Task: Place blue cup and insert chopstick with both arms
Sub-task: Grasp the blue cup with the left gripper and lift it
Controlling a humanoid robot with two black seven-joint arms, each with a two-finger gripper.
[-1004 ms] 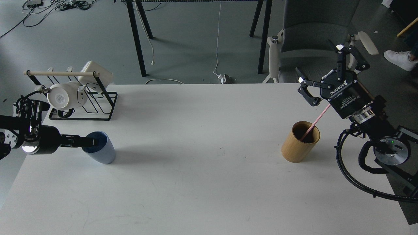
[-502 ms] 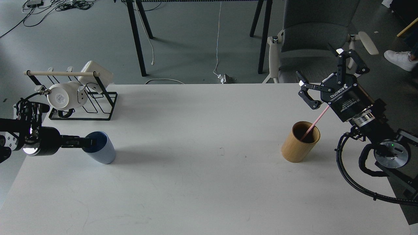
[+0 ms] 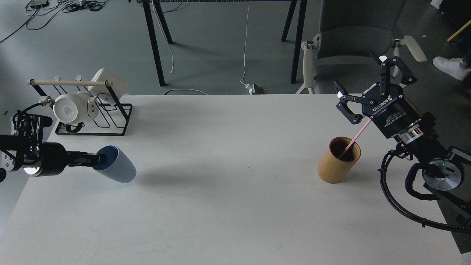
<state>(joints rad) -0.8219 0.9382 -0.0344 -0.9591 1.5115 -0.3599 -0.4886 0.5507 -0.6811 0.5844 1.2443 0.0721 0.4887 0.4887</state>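
2 black arms reach over a matte white worktop (image 3: 220,206). Left of the bamboo holder (image 3: 336,162), well apart from it, the blue cup (image 3: 117,168) is tipped steeply, its dark blue mouth turned toward the left gripper (image 3: 96,159) and its pale tapered body pointing back toward the holder. The left gripper's fingers (image 3: 88,159) are thin, dark and seen edge-on; their tips meet the cup's rim and seem to grip it, one apparently inside the mouth, though how far they stand apart I cannot tell.

The bamboo holder is a smooth tan cylinder with a dark inside, standing upright. From it a thin, straight pink chopstick (image 3: 355,139) leans up and to the right, its lower end inside the holder and its upper end passing behind the right gripper (image 3: 362,86). That gripper, with white ROBOTIQ lettering on its body, hangs above and just right of the holder with its jointed fingers (image 3: 347,106) spread wide and nothing between them; the chopstick lies below them, not within their span.

Beyond the cup, far left of the holder, stands a black wire rack (image 3: 99,117) with a pale wooden rod, bearing glossy white mugs (image 3: 71,107).
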